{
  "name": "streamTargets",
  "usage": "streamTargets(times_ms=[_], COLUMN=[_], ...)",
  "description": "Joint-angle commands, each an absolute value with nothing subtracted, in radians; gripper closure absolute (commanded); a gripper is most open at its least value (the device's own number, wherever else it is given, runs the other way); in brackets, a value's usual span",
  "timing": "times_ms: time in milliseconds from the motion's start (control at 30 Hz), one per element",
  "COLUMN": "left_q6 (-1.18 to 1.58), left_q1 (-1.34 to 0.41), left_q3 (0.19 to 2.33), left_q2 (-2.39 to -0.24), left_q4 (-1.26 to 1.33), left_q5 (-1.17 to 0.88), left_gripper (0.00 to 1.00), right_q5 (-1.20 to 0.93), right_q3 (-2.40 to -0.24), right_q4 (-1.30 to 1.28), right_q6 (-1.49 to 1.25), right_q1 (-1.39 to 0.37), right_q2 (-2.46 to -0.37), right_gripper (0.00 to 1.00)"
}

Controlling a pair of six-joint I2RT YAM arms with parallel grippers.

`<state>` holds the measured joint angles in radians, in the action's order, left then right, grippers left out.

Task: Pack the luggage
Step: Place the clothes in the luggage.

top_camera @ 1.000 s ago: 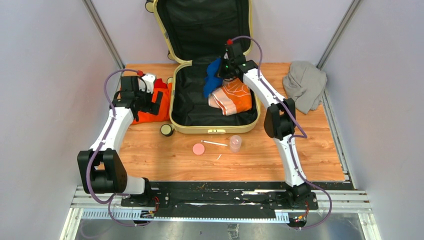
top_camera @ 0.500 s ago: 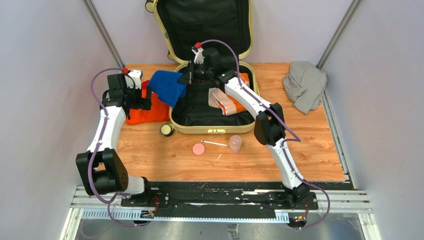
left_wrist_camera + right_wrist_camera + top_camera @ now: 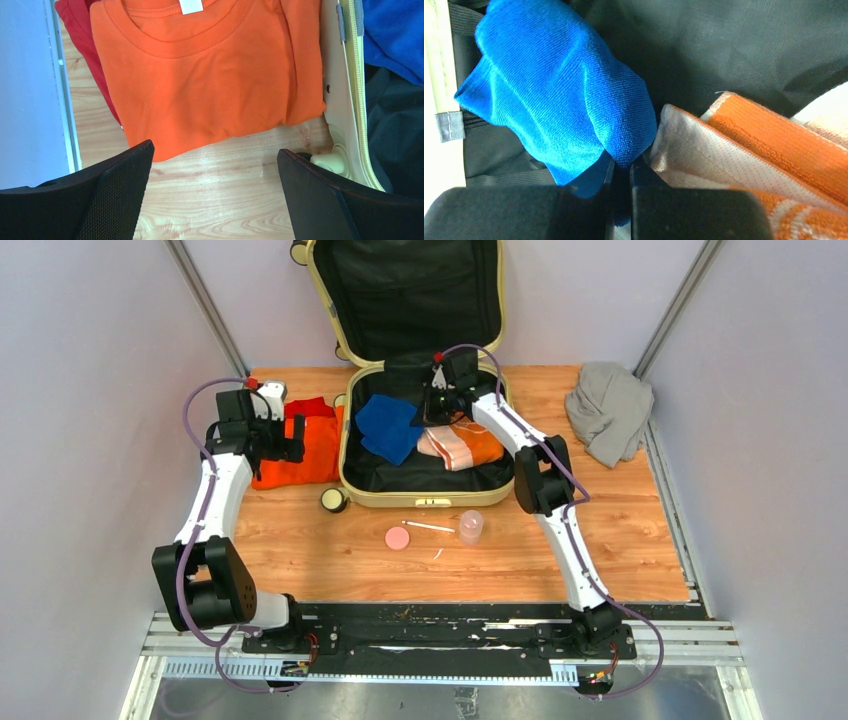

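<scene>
The luggage (image 3: 430,499) lies open on the wooden table, its lid leaning on the back wall; its pale rim (image 3: 339,100) also shows in the left wrist view. A blue cloth (image 3: 388,426) rests in its left half. My right gripper (image 3: 436,410) is shut on a corner of that cloth (image 3: 549,85), beside a folded orange-and-white cloth (image 3: 749,150). My left gripper (image 3: 215,155) stands open. It is over a folded orange T-shirt (image 3: 210,70) that lies on a red garment (image 3: 75,20), left of the luggage.
A grey garment (image 3: 608,410) lies crumpled at the table's right edge. In front of the luggage are a pink disc (image 3: 397,538), a thin white stick (image 3: 428,527) and a clear cup (image 3: 470,526). A luggage wheel (image 3: 333,501) juts out at the front left corner.
My right gripper carried the blue cloth left beyond the luggage rim, then back, and now holds it low inside the left half. The left arm drew back slightly, still over the orange T-shirt.
</scene>
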<state>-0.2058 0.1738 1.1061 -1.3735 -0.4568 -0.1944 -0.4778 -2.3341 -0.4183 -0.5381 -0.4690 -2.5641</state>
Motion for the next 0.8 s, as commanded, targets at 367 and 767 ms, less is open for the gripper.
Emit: streamTargets(times_ms=[367, 767], left_q6=[-0.237, -0.280], left_q1=[0.176, 0.168], left_q3=[1.082, 1.077], left_q2=[-1.441, -1.514], left_q4=[-0.422, -0.391], left_q5=[-0.215, -0.182], left_gripper=[0.00, 0.00], right_q5=[-0.072, -0.023], right_q3=[-2.386, -2.395], right_q4=[-0.577, -0.603], right_q6=[-0.481, -0.481], right_q1=[-0.462, -0.468], right_q2=[-2.532, -2.444], right_gripper=[1.00, 0.34])
